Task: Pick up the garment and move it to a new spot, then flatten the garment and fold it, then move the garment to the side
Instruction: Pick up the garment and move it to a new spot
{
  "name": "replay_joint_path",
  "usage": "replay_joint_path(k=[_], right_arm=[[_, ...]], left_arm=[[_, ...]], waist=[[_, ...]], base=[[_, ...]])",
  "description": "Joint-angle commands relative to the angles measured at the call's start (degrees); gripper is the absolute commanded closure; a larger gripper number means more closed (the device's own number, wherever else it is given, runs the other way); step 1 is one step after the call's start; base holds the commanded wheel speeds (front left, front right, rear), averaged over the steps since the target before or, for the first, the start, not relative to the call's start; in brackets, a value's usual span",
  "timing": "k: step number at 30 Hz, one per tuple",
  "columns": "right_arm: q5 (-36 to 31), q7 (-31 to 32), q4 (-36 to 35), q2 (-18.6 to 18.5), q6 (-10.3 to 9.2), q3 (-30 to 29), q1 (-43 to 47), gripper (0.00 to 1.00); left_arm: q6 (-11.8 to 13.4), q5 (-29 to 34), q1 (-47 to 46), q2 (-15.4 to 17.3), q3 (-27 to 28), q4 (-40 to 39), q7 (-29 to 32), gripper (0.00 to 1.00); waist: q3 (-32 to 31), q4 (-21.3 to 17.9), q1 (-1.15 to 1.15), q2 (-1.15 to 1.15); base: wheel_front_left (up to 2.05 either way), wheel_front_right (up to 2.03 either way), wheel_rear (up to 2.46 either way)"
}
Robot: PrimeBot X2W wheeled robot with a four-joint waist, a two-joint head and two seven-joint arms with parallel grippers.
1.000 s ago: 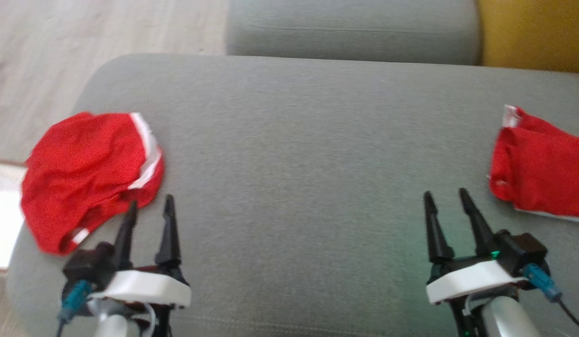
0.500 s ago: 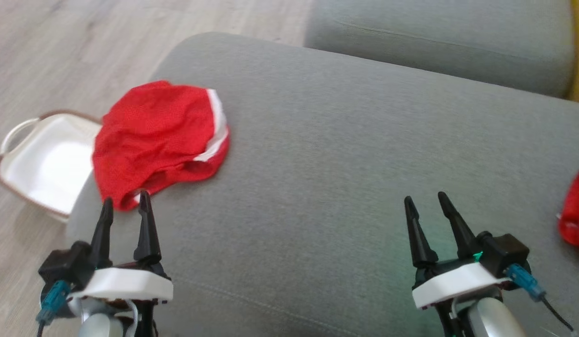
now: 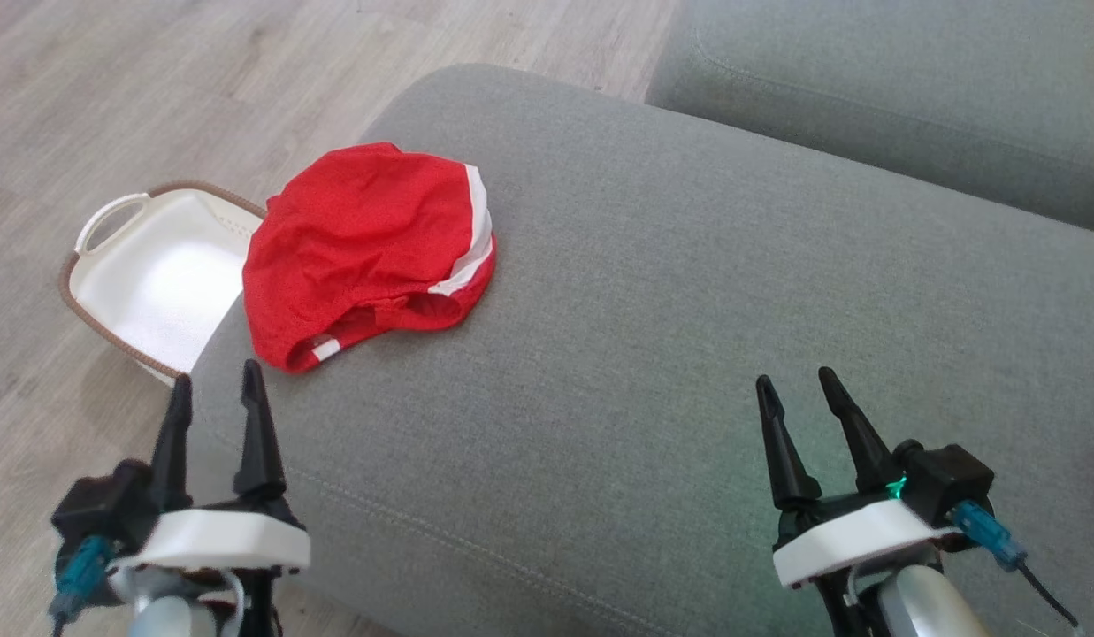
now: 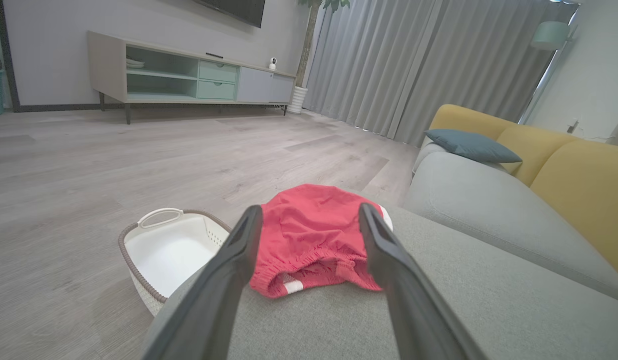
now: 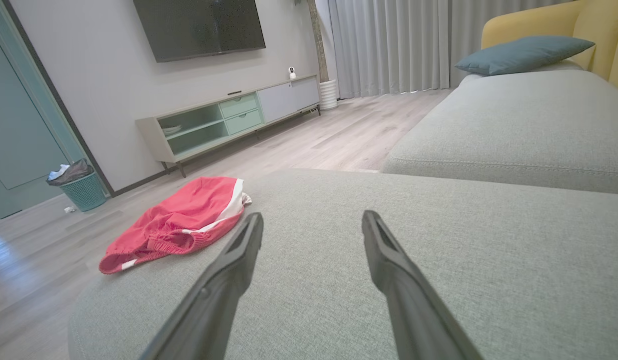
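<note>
The garment (image 3: 370, 239) lies ahead of the left arm (image 3: 169, 617), well apart from the right arm (image 3: 929, 603); both pairs of jaws stand apart.

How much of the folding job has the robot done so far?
Nothing looks done yet: the red garment lies crumpled near the end of the grey sofa seat. In hand: the left gripper, open and empty, points at it from just short; the right gripper is open too. To do: picking up, moving, flattening, folding, setting aside.
</note>
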Motion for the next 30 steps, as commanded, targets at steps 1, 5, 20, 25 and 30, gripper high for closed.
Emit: replay_joint_path(k=[1,5,20,25,30], right_arm=[[0.1,-0.8,-1.7,-0.2,0.19,1.4,-1.9,0.00],[-0.6,-0.8,-1.8,-0.2,0.19,0.7,-2.4,0.00],[-8.3,4.0,-11.5,-0.2,0.19,-8.8,-6.7,0.00],[-9.5,7.8,-20.5,-0.2,0.19,-12.3,-8.8,0.00],[-11.0,11.8,-27.8,-0.2,0.19,-12.4,-9.8,0.00]], left_arm=[[-0.1,0.5,-1.5,0.4,2.5,-2.4,-0.3,0.00],[-0.4,0.1,-2.1,0.4,4.1,-2.8,-0.3,0.00],[-4.8,5.7,-23.6,7.4,7.4,15.7,1.5,0.00],[-6.7,6.4,-33.8,12.1,3.7,28.1,8.9,0.00],[-7.6,5.0,-43.0,14.9,-1.9,40.4,13.8,0.00]], waist=[[0.2,-0.2,0.00,0.00],[1.7,-1.1,0.00,0.00],[14.8,-3.9,0.00,0.00],[19.4,-5.3,0.00,0.00],[23.3,-6.8,0.00,0.00]], base=[[0.00,0.00,0.00],[0.00,0.00,0.00],[0.00,0.00,0.00],[0.00,0.00,0.00],[0.00,0.00,0.00]])
